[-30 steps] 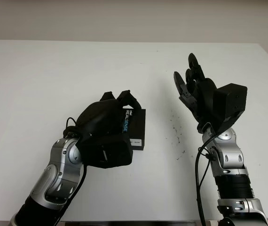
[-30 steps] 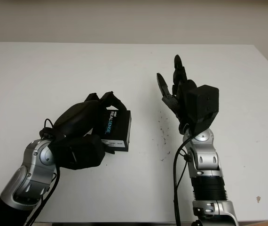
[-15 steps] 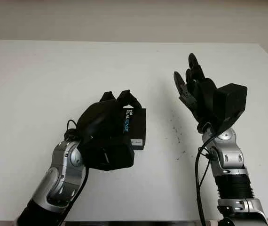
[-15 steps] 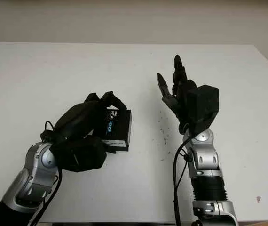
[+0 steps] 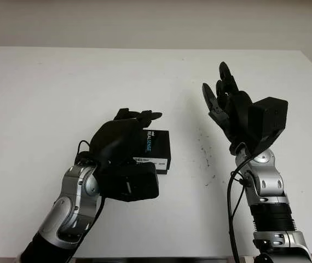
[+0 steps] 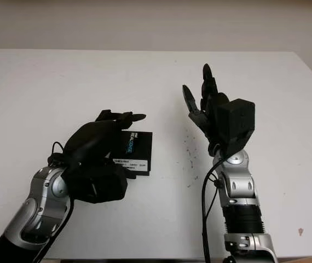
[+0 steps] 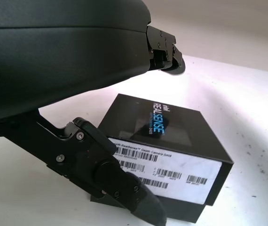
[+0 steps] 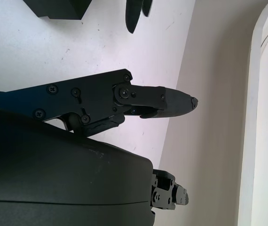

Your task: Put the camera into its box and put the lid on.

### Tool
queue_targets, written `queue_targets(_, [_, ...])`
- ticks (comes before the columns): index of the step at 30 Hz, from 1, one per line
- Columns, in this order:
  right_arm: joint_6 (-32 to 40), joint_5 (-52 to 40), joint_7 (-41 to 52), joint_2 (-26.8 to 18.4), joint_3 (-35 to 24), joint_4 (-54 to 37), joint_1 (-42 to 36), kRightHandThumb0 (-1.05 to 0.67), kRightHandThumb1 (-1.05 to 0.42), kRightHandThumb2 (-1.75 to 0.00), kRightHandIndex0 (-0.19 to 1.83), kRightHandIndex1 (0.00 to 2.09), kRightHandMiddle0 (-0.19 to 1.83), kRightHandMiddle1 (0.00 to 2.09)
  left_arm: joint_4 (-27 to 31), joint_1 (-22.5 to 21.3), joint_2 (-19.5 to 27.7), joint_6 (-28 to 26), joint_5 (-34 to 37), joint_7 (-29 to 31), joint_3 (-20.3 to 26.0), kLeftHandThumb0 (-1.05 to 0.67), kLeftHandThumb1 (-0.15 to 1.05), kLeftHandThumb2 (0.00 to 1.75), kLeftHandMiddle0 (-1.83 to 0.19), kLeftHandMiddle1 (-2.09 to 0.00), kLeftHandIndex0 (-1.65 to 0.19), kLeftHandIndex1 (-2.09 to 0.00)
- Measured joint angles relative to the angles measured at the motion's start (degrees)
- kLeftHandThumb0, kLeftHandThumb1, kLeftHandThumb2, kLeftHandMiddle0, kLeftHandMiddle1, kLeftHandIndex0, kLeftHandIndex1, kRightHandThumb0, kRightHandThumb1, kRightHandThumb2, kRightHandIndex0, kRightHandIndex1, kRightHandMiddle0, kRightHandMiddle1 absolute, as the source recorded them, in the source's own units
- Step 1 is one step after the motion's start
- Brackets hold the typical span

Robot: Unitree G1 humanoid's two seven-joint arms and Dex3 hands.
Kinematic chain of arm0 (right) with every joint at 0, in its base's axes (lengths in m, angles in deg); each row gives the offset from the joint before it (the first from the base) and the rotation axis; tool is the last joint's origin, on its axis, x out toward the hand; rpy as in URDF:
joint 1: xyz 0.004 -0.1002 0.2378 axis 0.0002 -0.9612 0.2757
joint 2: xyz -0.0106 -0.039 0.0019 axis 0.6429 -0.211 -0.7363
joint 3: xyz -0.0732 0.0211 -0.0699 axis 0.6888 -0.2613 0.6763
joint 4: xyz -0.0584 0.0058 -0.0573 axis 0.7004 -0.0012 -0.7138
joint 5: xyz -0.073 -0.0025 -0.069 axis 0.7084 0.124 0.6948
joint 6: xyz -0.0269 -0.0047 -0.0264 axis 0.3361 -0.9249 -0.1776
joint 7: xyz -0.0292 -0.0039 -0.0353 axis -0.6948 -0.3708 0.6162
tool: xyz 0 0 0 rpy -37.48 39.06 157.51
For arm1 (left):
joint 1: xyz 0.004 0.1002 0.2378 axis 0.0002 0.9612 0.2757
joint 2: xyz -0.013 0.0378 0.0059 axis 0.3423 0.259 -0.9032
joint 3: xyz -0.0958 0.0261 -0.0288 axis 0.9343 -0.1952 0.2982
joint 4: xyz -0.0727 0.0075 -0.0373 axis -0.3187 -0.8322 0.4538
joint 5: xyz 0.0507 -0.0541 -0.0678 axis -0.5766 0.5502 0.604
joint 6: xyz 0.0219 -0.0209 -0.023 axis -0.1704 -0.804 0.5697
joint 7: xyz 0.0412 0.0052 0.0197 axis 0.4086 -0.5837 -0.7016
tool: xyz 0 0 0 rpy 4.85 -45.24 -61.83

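Note:
The black camera box (image 5: 157, 148), lid on but not fully down and printed with "REALSENSE", lies flat on the white table (image 5: 46, 87) left of centre. My left hand (image 5: 137, 129) hovers over the box's left part, open, its fingers (image 7: 164, 59) stretched out above the lid without touching it. Its thumb (image 7: 124, 188) sits beside the box's labelled side (image 7: 171, 172). My right hand (image 5: 224, 98) is raised above the table to the right of the box, open and holding nothing. The camera itself is hidden from me.
Small dark specks (image 5: 204, 153) mark the table between the box and my right arm. The white tabletop stretches wide behind and to both sides. A pale wall (image 8: 218, 94) stands beyond the table's far edge.
My left hand's fingers have uncurled and lifted off the box, which now lies flat on the table. The right hand has not moved.

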Motion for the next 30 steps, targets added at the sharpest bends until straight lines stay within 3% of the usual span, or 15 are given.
queue_targets(11, [-0.04,-0.41,0.16,0.0,-0.05,0.0,0.0,-0.55,-1.05,-0.4,-0.16,0.05,-0.1,0.05,0.68,0.0,0.28,-0.46,-0.41,3.94,0.0,-0.81,1.05,0.2,0.19,0.0,0.18,-0.01])
queue_targets(21, [-0.24,-0.13,0.04,0.0,-0.05,0.0,0.0,-0.55,-1.05,-0.4,-0.16,0.05,-0.1,0.05,4.08,1.69,2.0,0.24,-0.02,7.48,0.17,-0.92,1.05,0.59,0.19,0.0,0.19,0.0])
queue_targets(30, [-0.21,-0.03,-0.05,0.0,-0.08,-0.01,0.0,-0.56,-1.05,-0.39,-0.15,0.06,-0.09,0.06,8.06,3.51,2.94,0.08,1.6,10.26,1.36,-0.91,1.05,0.6,0.19,0.0,0.19,0.0])
